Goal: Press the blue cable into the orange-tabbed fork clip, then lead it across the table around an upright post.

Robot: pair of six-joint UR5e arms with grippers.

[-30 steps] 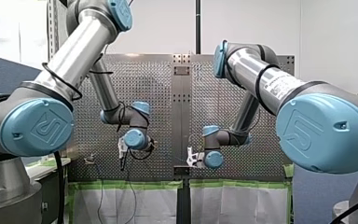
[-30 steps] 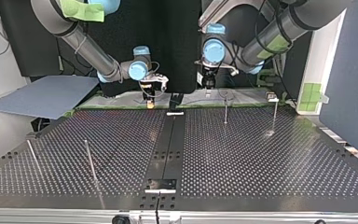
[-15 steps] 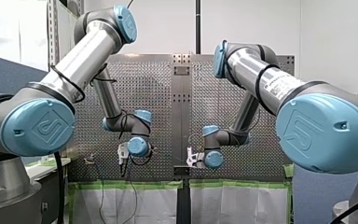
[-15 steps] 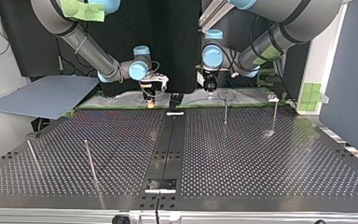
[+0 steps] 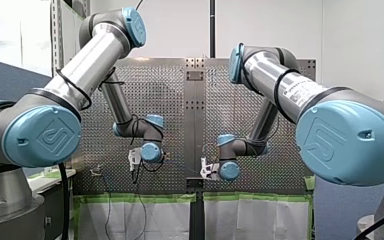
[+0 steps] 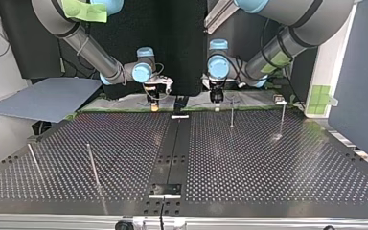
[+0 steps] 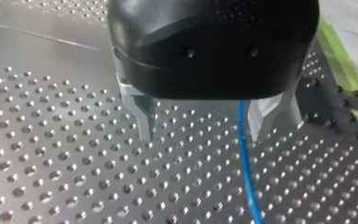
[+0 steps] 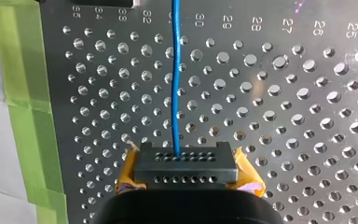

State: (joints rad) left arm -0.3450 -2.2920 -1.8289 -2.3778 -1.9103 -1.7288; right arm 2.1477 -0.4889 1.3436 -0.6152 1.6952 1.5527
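Straddling the blue cable, the left gripper stood open, holding nothing. The right gripper pinched it shut.

My left arm and my right arm are silver tubes with grey joints and round light-blue caps (the big caps at the front view's lower corners carry an embossed logo). Black cables loop round each. My left gripper has a glossy black housing, two small holes and pale metal fingers.

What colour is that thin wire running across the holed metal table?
Blue. The thin blue cable shows best in the right wrist view.
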